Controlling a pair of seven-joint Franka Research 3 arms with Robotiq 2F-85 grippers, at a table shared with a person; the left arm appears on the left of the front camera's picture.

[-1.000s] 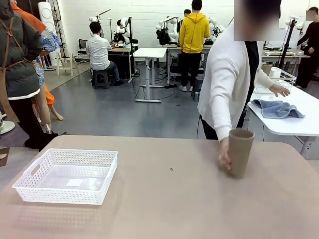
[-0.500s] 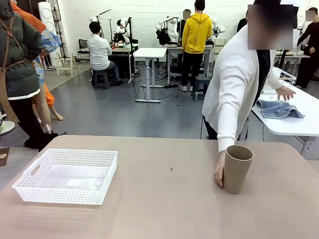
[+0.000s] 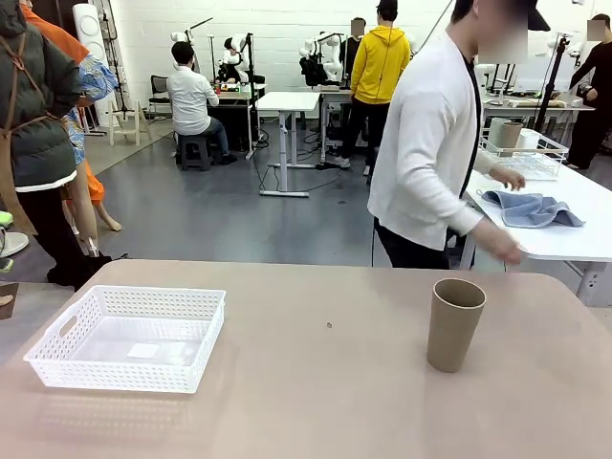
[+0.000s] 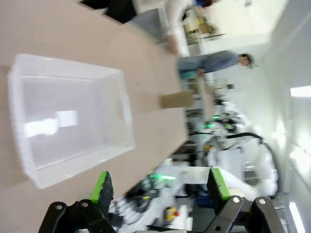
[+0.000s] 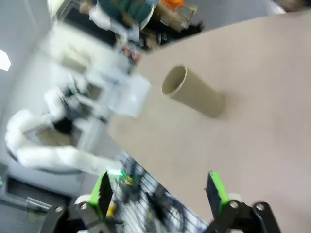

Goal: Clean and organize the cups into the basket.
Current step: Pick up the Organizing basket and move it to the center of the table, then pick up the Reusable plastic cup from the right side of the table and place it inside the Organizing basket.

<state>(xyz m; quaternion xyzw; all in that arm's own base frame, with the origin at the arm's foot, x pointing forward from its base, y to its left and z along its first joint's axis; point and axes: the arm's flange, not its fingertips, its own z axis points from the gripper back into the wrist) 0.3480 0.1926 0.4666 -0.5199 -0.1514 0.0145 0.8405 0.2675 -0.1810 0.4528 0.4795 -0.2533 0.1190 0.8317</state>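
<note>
One tan-brown cup [image 3: 455, 324] stands upright on the right part of the table, mouth up, with nothing touching it. It lies sideways in the right wrist view as the cup [image 5: 193, 91] and small and far off in the left wrist view as the cup [image 4: 178, 99]. The white lattice basket [image 3: 131, 338] sits at the table's left with nothing in it; the basket [image 4: 68, 116] lies below my left gripper [image 4: 158, 187], which is open and holds nothing. My right gripper [image 5: 158, 191] is open too, well short of the cup.
A person in a white top [image 3: 427, 158] stands at the far right edge, hand [image 3: 505, 251] off the table. Behind the person, a white side table [image 3: 564, 239] carries a blue cloth [image 3: 532, 209] and a white open-grid basket [image 3: 524, 153] with more cups.
The person let go of the tan cup, pulled the hand off the table and straightened up. The cup stays standing where it was set. Both grippers stay open.
</note>
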